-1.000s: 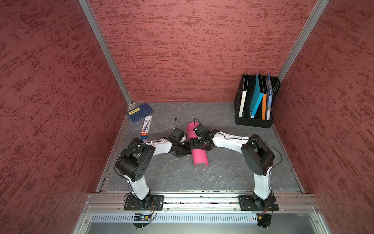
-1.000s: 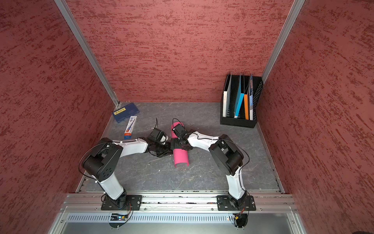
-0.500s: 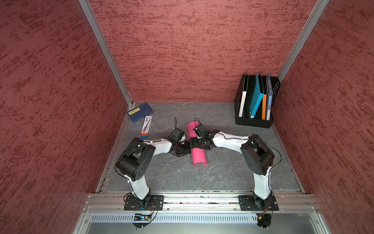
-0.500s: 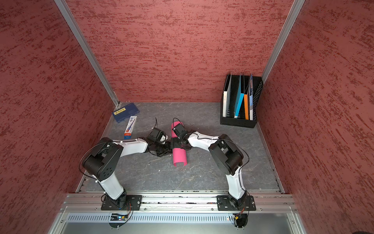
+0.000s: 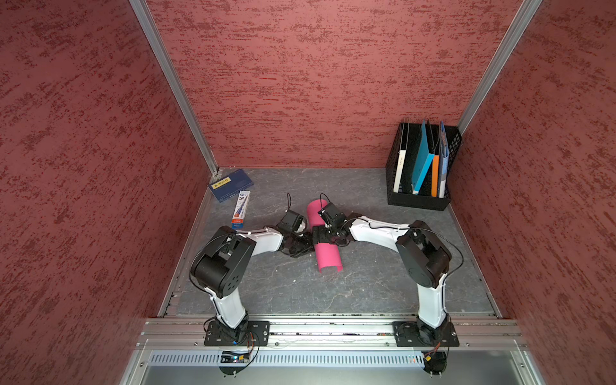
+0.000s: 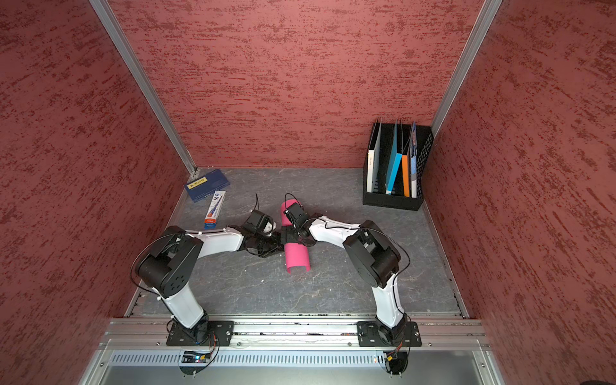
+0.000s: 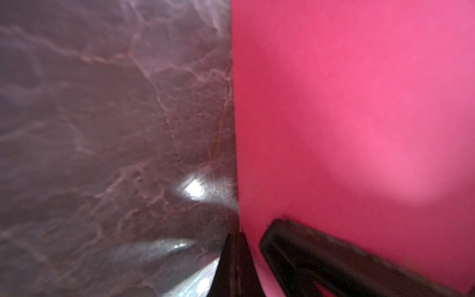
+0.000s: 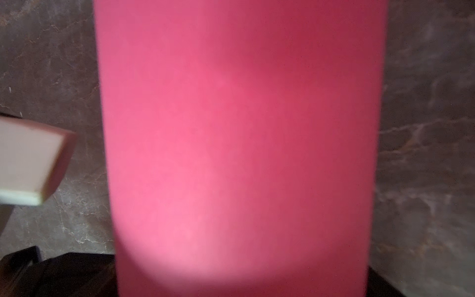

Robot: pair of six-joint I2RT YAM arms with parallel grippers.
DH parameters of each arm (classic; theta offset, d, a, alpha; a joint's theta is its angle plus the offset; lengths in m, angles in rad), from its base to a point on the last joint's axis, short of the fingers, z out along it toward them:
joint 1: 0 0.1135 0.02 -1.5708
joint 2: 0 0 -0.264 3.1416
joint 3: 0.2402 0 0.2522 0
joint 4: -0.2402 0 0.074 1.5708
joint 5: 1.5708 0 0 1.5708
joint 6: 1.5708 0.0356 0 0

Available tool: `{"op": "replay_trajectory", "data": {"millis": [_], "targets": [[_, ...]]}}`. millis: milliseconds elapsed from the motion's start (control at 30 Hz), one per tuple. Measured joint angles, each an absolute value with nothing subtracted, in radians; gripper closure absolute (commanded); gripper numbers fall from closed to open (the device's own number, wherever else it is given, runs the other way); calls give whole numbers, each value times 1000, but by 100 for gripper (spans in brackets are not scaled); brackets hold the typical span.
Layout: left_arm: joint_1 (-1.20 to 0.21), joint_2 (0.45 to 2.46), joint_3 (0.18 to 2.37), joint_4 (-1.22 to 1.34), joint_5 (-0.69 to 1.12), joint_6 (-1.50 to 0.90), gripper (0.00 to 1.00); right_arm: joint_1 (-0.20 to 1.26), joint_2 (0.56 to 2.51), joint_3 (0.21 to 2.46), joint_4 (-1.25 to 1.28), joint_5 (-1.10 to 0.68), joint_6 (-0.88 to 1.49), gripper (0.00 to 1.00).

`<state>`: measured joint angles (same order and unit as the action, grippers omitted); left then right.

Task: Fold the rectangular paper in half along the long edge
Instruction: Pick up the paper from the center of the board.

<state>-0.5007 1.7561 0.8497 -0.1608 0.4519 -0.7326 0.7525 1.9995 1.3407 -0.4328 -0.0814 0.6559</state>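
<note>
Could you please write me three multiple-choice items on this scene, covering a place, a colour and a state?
1. Where does the black file rack stand? A. far-left corner B. far-right corner C. dead centre
2. What colour is the rectangular paper? A. green B. pink C. white
3. How does the paper lie? A. flat B. crumpled C. arched over

1 B: it stands beside the right wall, at the back.
2 B: bright pink in every view.
3 C: its near end shows an open curve.
</note>
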Motion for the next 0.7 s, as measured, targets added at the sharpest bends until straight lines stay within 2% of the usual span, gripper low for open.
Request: {"op": "replay_trajectory", "data": {"millis": [533,700], "targets": [[-491,1756,847,-153,449,-773,100,751,2044,1423,-528,-71,655,2],[-488,1758,847,-151,452,-773,100,751,2050,1434,-535,-77,662,10]]}}
